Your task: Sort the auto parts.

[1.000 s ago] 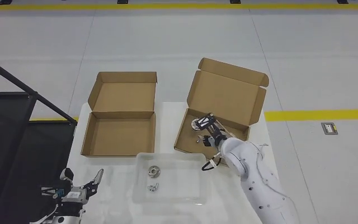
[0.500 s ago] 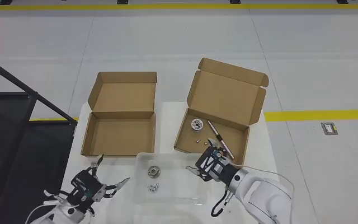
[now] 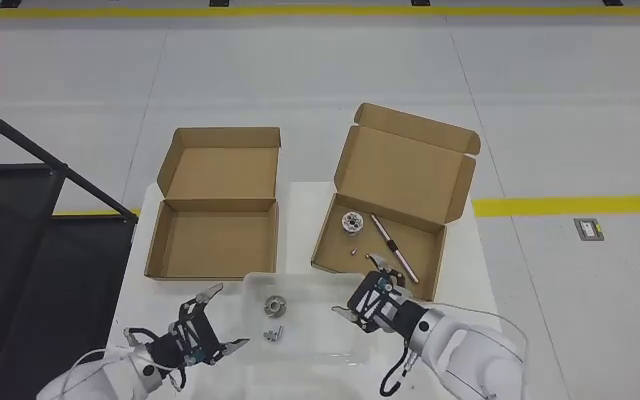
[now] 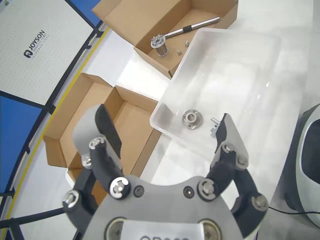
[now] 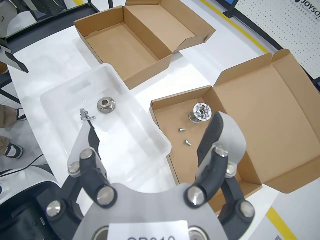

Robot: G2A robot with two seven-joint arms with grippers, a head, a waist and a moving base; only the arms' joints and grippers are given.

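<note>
Table: 1 white table carries 2 boxes and 1 tray.
Boxes: 2 open cardboard boxes stand side by side at the far side, lids folded back. They are the left box and the right box.
Tray: 1 clear plastic tray sits in front of the boxes, close to their near walls and spanning the gap between them.
Parts in tray: 2. There is 1 flanged metal disc and 1 small bolt-like piece, near each other but apart, in the tray's left half.
Parts in right box: 4. There is 1 round toothed hub, 1 thin rod lying slantwise, and 2 small screws lying near the hub.
Left end effector: spread wide and holding nothing, above the table just beside the tray's left near corner.
Right end effector: spread wide and holding nothing, above the spot where the tray's right edge comes close to the right box's near wall.
</note>
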